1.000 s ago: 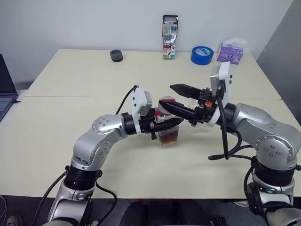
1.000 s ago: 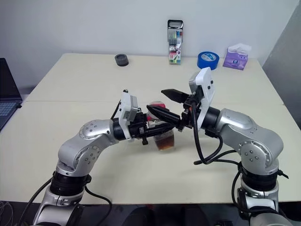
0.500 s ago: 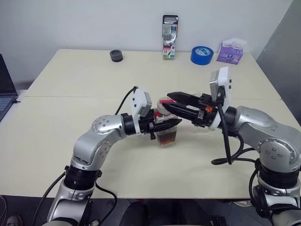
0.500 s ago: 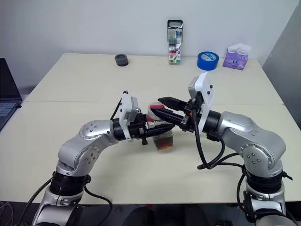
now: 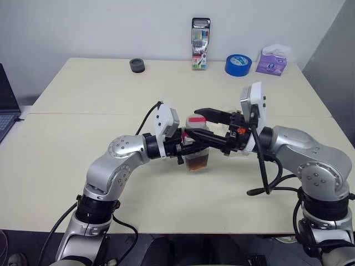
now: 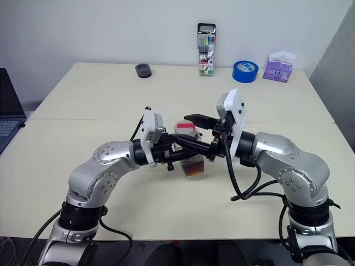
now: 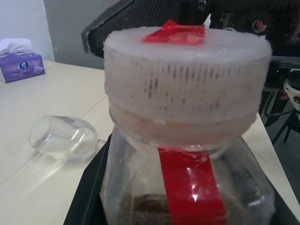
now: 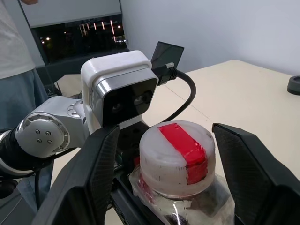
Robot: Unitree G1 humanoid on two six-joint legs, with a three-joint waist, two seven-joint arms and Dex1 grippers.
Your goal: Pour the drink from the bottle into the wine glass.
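Observation:
The bottle point(image 5: 197, 151) stands upright mid-table, clear plastic with a red stripe and a white cap point(image 8: 178, 157) crossed by red tape. Dark drink point(image 5: 198, 162) fills its lower part. My left gripper point(image 5: 201, 146) reaches in from the left and is shut on the bottle's body. From the right, my right gripper point(image 5: 194, 123) stands open, one finger on each side of the cap, with a gap visible at only one finger. The wine glass point(image 7: 63, 138) lies on its side on the table beyond the bottle.
Along the table's far edge sit a black round object point(image 5: 137, 65), a pen box point(image 5: 200, 44), a blue tape roll point(image 5: 238, 65) and a purple tissue pack point(image 5: 272, 60). A laptop point(image 5: 5, 105) is at the left edge. A person point(image 8: 18, 70) stands behind.
My right gripper has moved left and slightly down, from up and right of the bottle to straddling its cap. The left gripper and bottle have stayed put.

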